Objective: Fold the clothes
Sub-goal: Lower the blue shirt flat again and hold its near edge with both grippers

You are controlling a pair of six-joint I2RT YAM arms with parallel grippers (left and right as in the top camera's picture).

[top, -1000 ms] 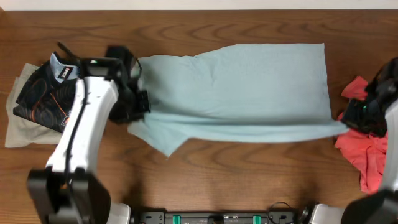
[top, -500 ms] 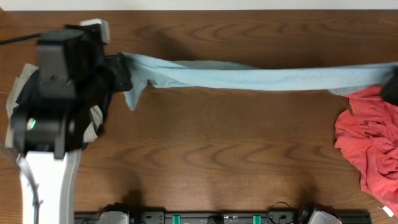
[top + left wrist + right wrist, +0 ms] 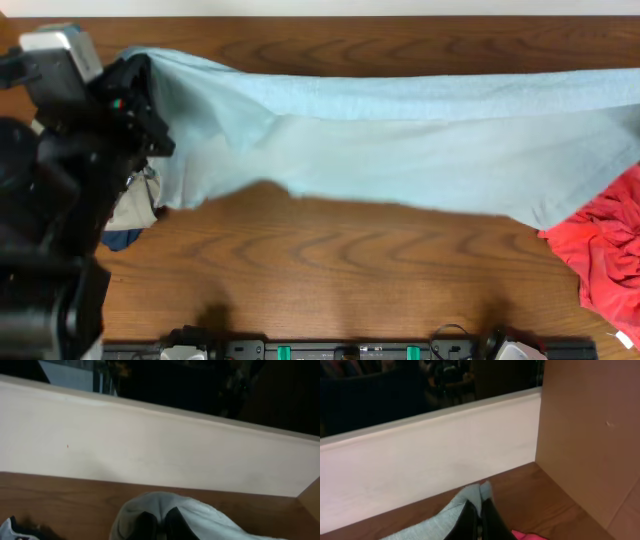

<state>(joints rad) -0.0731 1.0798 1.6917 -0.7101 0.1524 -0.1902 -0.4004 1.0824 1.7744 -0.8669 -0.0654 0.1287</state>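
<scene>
Here, a soft pale-blue T-shirt spans the grained wooden table.

Counter: dark brown wood, visible grain. Back board: pale, plain, along counter's far edge. Side panel: tan, upright, at right end. Room beyond: dim, indistinct.

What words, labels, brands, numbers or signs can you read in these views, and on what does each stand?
None can be read.
The pale blue T-shirt and the red garment are plain.
The table and the white board behind it bear no print.
The dark cloth in the left wrist view's lower corner shows a pale patch, too blurred to read.
</scene>
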